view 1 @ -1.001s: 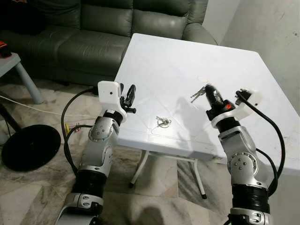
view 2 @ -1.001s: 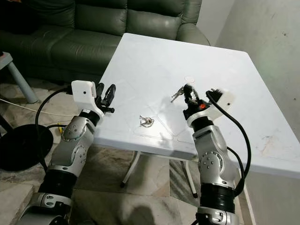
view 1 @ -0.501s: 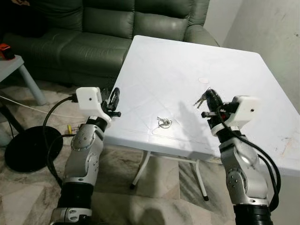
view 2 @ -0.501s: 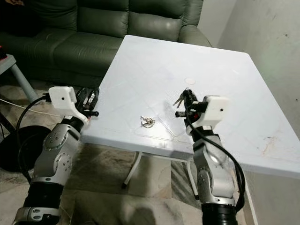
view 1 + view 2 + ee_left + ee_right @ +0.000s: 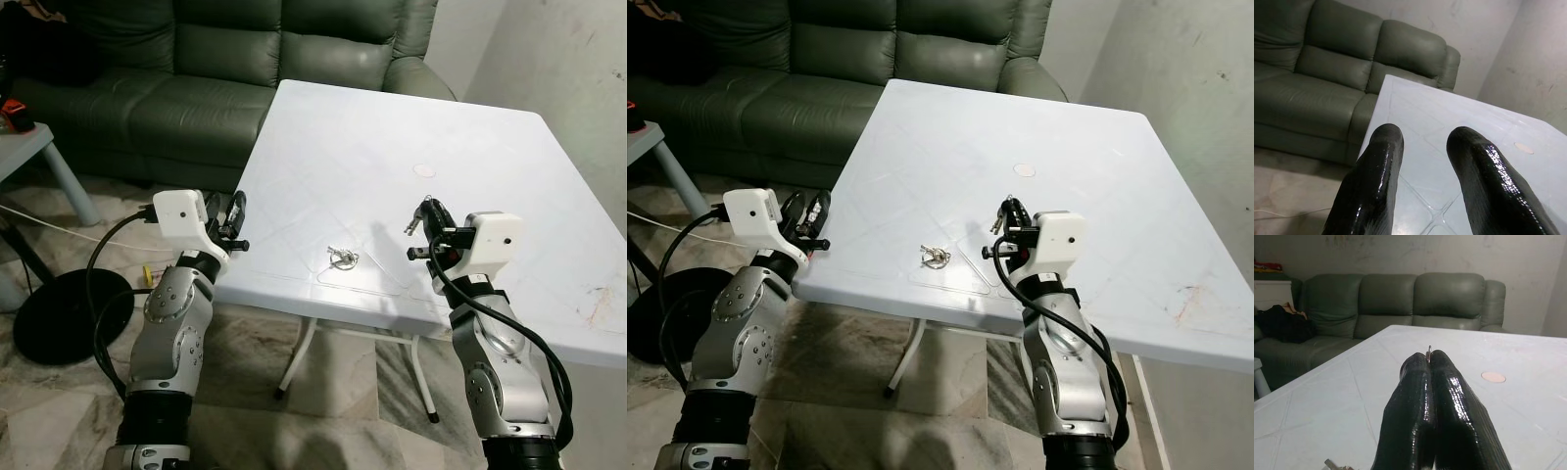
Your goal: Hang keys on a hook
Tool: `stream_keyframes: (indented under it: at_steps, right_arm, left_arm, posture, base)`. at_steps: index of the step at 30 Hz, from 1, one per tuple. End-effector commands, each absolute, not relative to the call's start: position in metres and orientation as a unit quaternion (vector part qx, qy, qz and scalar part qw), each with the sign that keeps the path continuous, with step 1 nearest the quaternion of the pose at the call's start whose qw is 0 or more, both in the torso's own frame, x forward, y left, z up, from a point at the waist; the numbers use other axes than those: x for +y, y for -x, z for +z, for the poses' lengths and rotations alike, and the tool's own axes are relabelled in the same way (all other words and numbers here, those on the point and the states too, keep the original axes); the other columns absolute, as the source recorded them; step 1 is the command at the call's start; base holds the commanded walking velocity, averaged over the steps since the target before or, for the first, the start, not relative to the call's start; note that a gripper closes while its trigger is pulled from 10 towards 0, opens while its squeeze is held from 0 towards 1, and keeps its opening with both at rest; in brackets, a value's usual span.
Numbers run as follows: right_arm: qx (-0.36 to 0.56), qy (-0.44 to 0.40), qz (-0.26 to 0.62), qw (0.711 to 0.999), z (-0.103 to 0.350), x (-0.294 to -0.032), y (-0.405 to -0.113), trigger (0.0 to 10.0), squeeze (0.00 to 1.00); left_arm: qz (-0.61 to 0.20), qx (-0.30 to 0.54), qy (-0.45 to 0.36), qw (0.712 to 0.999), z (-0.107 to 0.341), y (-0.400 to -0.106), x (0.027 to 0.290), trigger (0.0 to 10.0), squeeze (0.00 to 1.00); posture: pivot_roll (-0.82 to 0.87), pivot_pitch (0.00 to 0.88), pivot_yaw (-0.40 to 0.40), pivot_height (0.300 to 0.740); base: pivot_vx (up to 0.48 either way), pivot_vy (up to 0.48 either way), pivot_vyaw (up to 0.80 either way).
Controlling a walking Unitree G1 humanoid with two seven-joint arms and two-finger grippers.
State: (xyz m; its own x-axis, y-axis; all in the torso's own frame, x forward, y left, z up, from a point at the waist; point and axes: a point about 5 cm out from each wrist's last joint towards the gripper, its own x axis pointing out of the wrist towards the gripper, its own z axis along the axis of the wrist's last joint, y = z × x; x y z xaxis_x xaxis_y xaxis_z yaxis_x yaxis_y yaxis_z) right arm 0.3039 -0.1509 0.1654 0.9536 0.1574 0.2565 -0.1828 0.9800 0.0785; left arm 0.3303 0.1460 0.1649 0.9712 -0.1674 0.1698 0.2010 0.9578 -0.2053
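- While the right end effector (image 5: 424, 217) is raised above the white table (image 5: 372, 127), its two black fingers (image 5: 1435, 396) are pressed together on a bunch of keys (image 5: 415, 220); the right wrist view shows a thin metal ring poking out at the fingertips.
- The held keys dangle to the side of the fingertips, clear of the table surface, so the pinch seems to be on the ring alone, which I judge a slim hold.
- A second bunch, the loose keys (image 5: 342, 257), lies flat on the table near its front edge, well apart from both arms.
- The left end effector (image 5: 235, 211) hovers just off the table's left edge, its fingers spread with a plain gap and nothing between them.
- Beyond the table stands a green sofa (image 5: 225, 59), with a pale wall (image 5: 558, 69) to the right; I cannot make out a hook anywhere.
- Likely risks: the ring could slide out of the pinch if the arm swings or the robot walks, dropping the keys to the floor.
- Hanging keys may twist, so the ring could meet a hook edge-on and miss.
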Motion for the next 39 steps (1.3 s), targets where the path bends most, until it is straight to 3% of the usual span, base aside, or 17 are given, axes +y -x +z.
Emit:
stream_keyframes:
  at_steps: [1, 5, 39]
  right_arm:
    - [-0.125, -0.042, 0.080, 0.988, 0.1656, -0.1531, -0.3062, 10.0, 0.00]
    - [-0.116, -0.040, 0.078, 0.989, 0.1637, -0.1530, -0.3076, 10.0, 0.00]
    - [-0.103, -0.025, 0.078, 0.991, 0.1602, -0.1500, -0.3123, 10.0, 0.00]
  left_arm:
    - [-0.099, -0.075, 0.112, 0.986, 0.1679, -0.3329, 0.1413, 10.0, 0.00]
    - [-0.100, -0.075, 0.115, 0.985, 0.1685, -0.3340, 0.1386, 10.0, 0.00]
    - [-0.107, -0.077, 0.100, 0.986, 0.1661, -0.3360, 0.1334, 10.0, 0.00]
  posture:
    - [0.12, 0.000, -0.070, 0.740]
    - [0.12, 0.000, -0.070, 0.740]
    - [0.12, 0.000, -0.075, 0.740]
  base:
    - [0.000, 0.000, 0.00]
    - [0.000, 0.000, 0.00]
    - [0.000, 0.000, -0.74]
